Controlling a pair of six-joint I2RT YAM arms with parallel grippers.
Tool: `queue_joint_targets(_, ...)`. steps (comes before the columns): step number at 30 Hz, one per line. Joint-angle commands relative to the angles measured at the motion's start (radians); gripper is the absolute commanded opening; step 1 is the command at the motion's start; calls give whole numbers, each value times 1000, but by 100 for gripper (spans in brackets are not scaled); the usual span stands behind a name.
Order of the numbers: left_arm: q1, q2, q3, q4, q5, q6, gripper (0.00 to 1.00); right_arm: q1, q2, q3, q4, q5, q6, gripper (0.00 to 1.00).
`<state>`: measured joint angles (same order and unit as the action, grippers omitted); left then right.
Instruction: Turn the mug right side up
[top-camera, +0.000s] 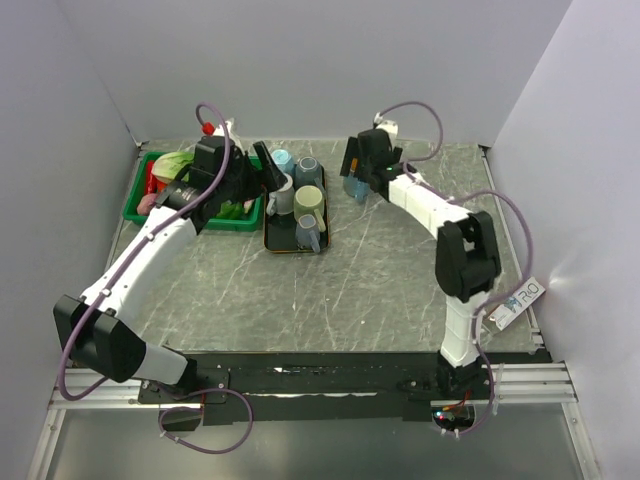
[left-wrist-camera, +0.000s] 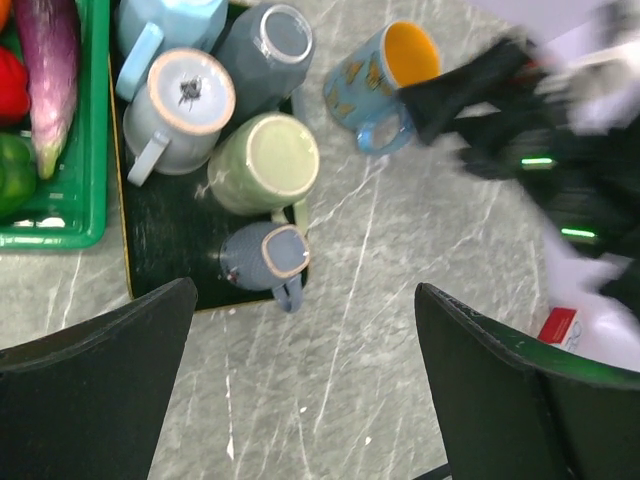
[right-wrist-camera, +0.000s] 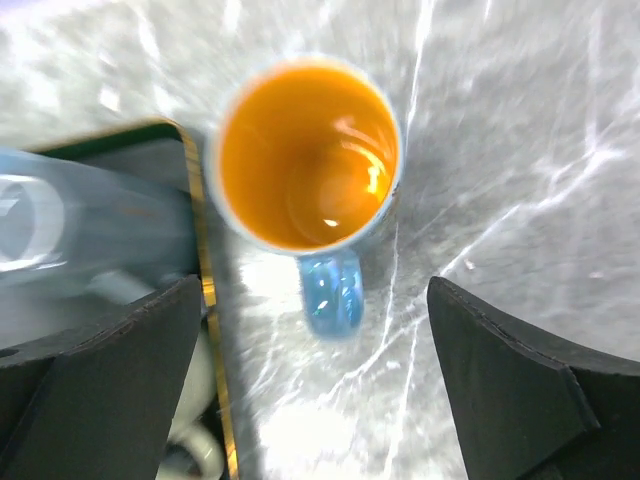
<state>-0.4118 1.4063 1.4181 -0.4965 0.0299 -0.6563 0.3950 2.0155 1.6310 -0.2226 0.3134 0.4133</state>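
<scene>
The blue mug with the orange inside stands upright on the counter, mouth up, just off the right edge of the black tray, its handle turned toward the tray's near end. The right gripper hangs above the mug, its 2 fingers spread wide and touching nothing, the mug clear of both. The left gripper hovers over the tray's left edge, its 2 fingers also spread with nothing between them. On the tray sit 5 other mugs, several plainly bottom up, and a green bin of vegetables lies just beside the tray's left edge
</scene>
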Motion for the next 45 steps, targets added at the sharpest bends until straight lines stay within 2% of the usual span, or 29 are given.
queue_joint_targets(1,-7,-6,-67,30,-16,-35,96,2,-182,-6,-3,-35,-65,100)
queue_joint_targets(3,-18,-33,-126,78,-27,-81,96,-8,-236,-25,-59,-77,-61,100)
queue_joint_targets(4,-34,-43,-146,96,-91,-97,96,-15,-253,-29,-92,-89,-30,100)
queue_joint_targets(6,-51,-55,-186,145,-129,-130,96,-34,-297,-39,-154,-146,10,100)
queue_joint_targets(7,-70,-52,-189,147,-157,-141,96,-54,-310,-39,-234,-158,53,100)
queue_joint_targets(11,-114,18,-174,133,-208,-177,96,-70,-406,-88,-359,-177,100,99)
queue_joint_targets(20,-185,181,-110,148,-222,-247,96,-73,-674,-354,-351,-218,199,99)
queue_joint_targets(23,-206,227,-75,138,-245,-261,96,-73,-722,-393,-363,-214,214,99)
queue_joint_targets(33,-240,381,18,98,-243,-287,99,-74,-710,-405,-409,-237,223,98)
queue_joint_targets(39,-280,419,30,24,-294,-315,91,-93,-707,-411,-405,-258,214,97)
queue_joint_targets(43,-291,433,15,24,-301,-330,75,-107,-707,-421,-402,-275,213,97)
queue_joint_targets(45,-295,439,16,21,-309,-335,73,-116,-707,-422,-405,-280,213,97)
